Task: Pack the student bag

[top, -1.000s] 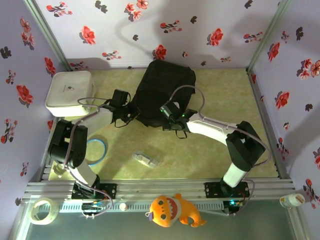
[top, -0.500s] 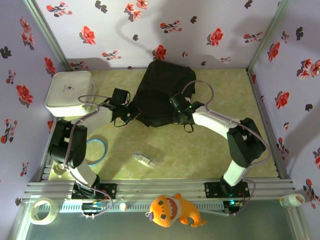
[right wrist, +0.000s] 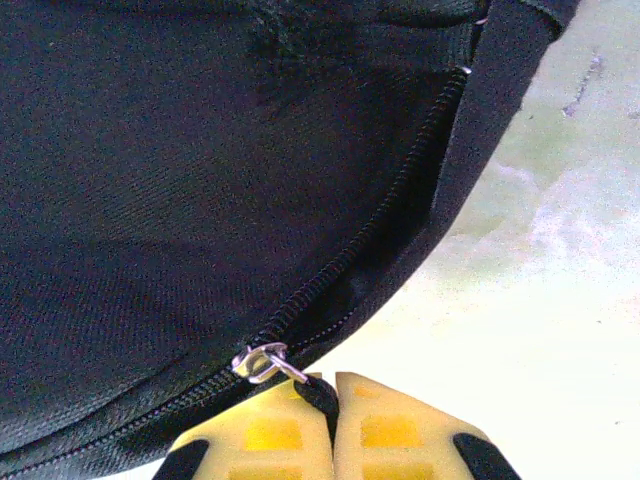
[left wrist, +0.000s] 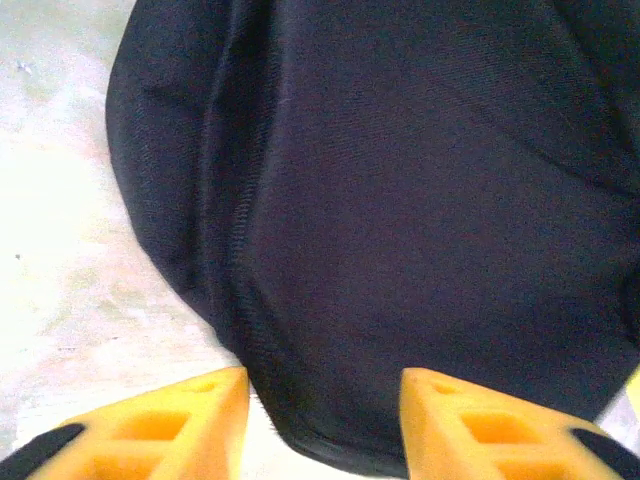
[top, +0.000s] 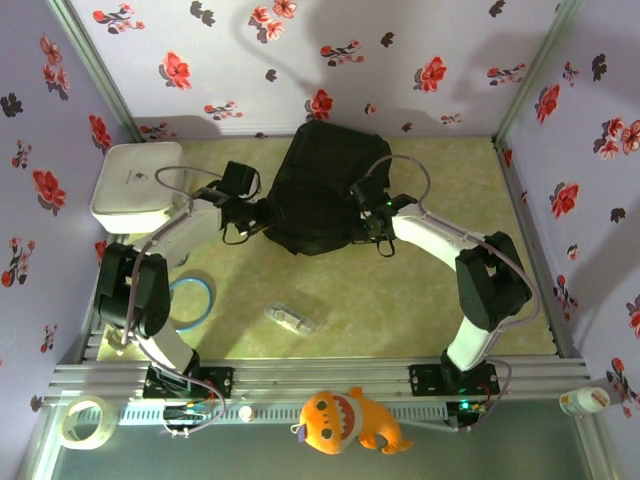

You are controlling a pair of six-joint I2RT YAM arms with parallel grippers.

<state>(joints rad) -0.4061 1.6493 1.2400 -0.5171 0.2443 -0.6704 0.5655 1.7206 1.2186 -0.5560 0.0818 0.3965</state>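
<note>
Right fingers pinch the student bag's zipper pull; left fingers parted, so the bag could just drag.

The student bag lies mid-back on the table, a case well left of it

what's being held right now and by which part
The right tool is shut on the black zipper pull of the student bag. The left tool is open at the bag's edge, gripping nothing.
</note>
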